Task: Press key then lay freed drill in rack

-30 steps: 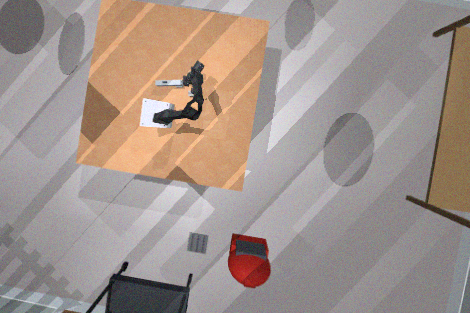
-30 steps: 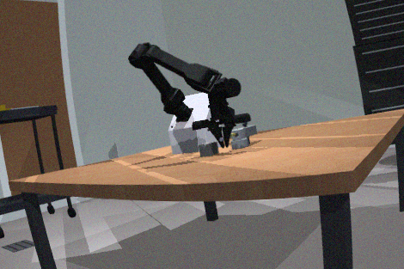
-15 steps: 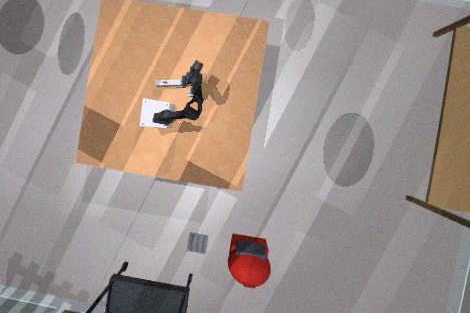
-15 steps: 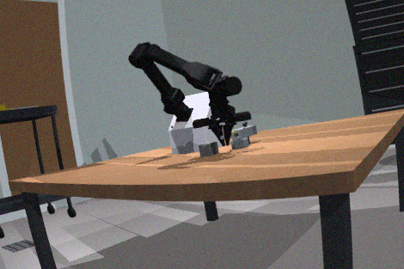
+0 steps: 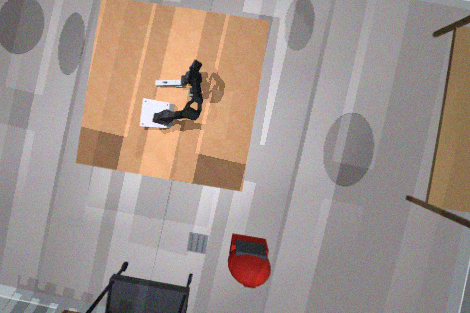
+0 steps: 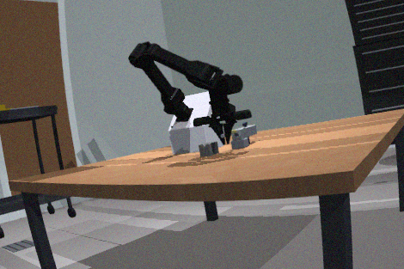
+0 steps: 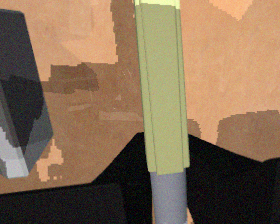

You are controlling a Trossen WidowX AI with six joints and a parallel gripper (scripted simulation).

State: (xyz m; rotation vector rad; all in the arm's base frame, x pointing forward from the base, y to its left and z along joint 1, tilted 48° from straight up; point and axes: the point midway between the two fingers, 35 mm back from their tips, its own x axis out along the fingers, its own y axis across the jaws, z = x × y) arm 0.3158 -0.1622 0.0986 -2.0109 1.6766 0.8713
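Note:
My gripper (image 7: 156, 139) (image 6: 224, 135) (image 5: 188, 80) is shut on the drill (image 7: 162, 100), a long yellow-green bar with a grey round shank at its near end. In the wrist view the drill runs straight up the picture above the wooden table (image 7: 235, 75), and its far tip is cut off by the top edge. A dark grey block (image 7: 22, 115) stands to its left. In the exterior view the gripper hangs just above the table between a small notched grey block (image 6: 208, 149) and a light grey block (image 6: 242, 134). The key is not visible to me.
The arm's white base box (image 6: 191, 128) (image 5: 151, 112) stands behind the gripper. A light grey strip (image 5: 167, 83) lies on the table (image 5: 115, 62) beside the gripper. A red seat (image 5: 249, 259) and a dark chair (image 5: 147, 293) stand on the floor.

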